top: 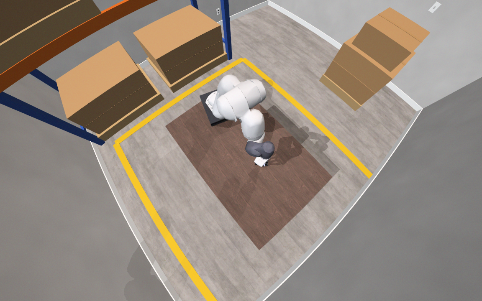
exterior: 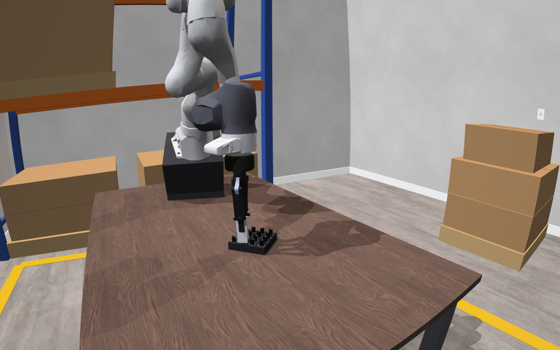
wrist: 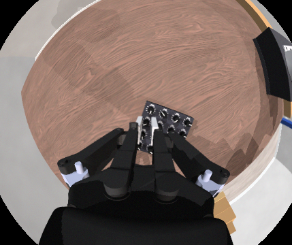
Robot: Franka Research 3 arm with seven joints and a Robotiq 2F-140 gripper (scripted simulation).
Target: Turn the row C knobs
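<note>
The black knob box [exterior: 247, 249] [wrist: 156, 107] stands on the table. White rings and pointer lines show around its black knobs in the wrist view; the printed names are too small to read. My gripper [exterior: 242, 239] [wrist: 146, 123] points straight down over the left part of the box in the exterior view, fingertips low among the knobs. Its white pads stand a narrow gap apart, and knobs show in the gap in the wrist view. I see no knob clearly pinched. The fingers hide several knobs. In the top view the arm covers most of the box. The socket cannot be made out.
The table [top: 252, 209] [exterior: 273, 300] [wrist: 94, 78] carries the arm's black base [exterior: 192, 180] [wrist: 269, 64] behind the box. Other knobs stand close beside the fingers. Cardboard boxes [top: 370, 67] [exterior: 495, 187] and a shelf rack [top: 66, 33] [exterior: 267, 108] stand beyond the table.
</note>
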